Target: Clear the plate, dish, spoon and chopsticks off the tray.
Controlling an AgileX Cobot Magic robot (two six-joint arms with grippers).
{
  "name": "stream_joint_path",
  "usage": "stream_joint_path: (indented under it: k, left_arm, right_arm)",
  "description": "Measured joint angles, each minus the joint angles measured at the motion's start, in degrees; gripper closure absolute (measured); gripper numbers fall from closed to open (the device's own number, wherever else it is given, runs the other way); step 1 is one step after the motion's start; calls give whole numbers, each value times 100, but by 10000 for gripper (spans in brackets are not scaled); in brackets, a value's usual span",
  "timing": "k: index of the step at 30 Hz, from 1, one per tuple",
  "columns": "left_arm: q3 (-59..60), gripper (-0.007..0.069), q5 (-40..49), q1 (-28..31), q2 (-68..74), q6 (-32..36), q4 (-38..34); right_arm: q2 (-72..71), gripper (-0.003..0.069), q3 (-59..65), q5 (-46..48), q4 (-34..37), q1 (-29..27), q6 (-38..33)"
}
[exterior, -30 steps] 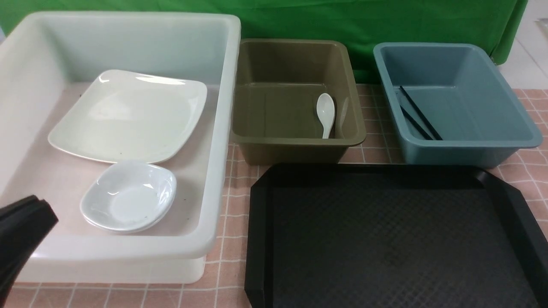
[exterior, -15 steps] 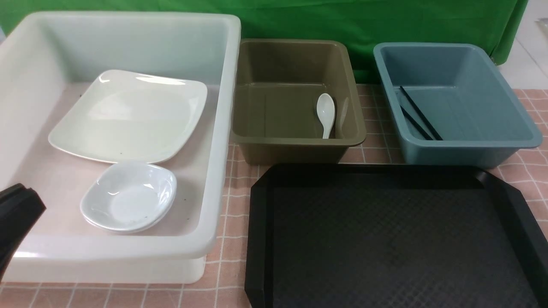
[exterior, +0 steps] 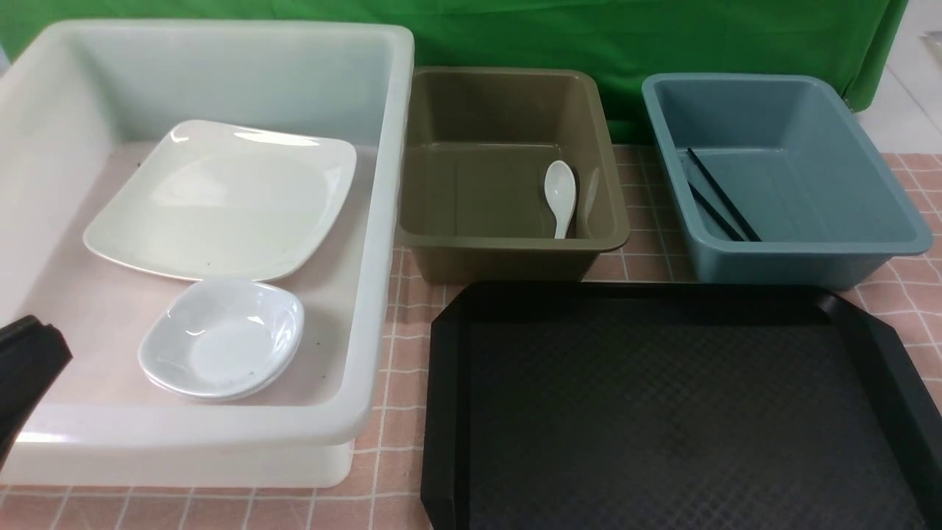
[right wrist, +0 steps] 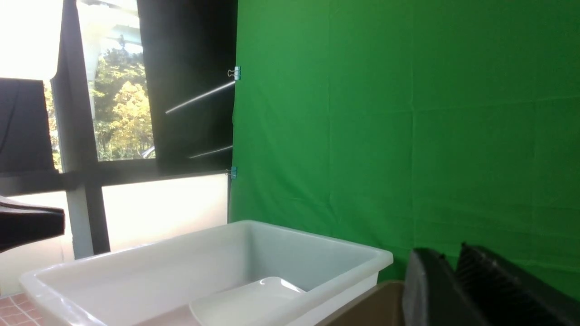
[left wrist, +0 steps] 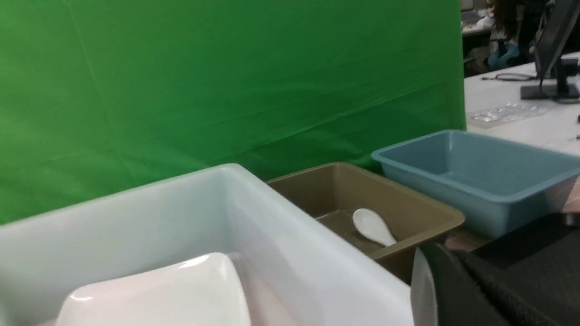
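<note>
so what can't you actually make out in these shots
- Right gripper: missing from the front view; the right wrist view's edge cuts off the dark fingers, so the jaw gap is unclear.
- Left gripper: only a dark tip at the front view's edge.
- Chopsticks: near ends hidden by the blue bin rim in the front view; unseen from the left wrist.
- Dish: whether one or two are stacked is unclear.

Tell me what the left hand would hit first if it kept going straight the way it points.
Probably the green cloth behind the bins; the left hand points that way over the white bin's corner, though depth is unclear.
</note>
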Motion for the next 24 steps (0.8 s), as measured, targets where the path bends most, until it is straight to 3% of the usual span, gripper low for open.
stream_joint_path:
  k: [3,7,12,19,24]
  left_arm:
    - [0,625,278,242,-24,-42,157]
    - [106,624,958,1114,-238,-253,264]
    - [795,624,829,2005,-859,-389,257]
    - [1809,624,279,2164,-1122,-496,369]
    - [1873,624,406,2164,-1124,-501,405]
  right_arm:
    - [0,498,0,0,0,0,0]
    - [0,491,0,0,0,0,12]
    - [0,477,0,0,0,0,34]
    - [0,463,0,0,0,0,39]
    - [0,462,0,0,0,0,39]
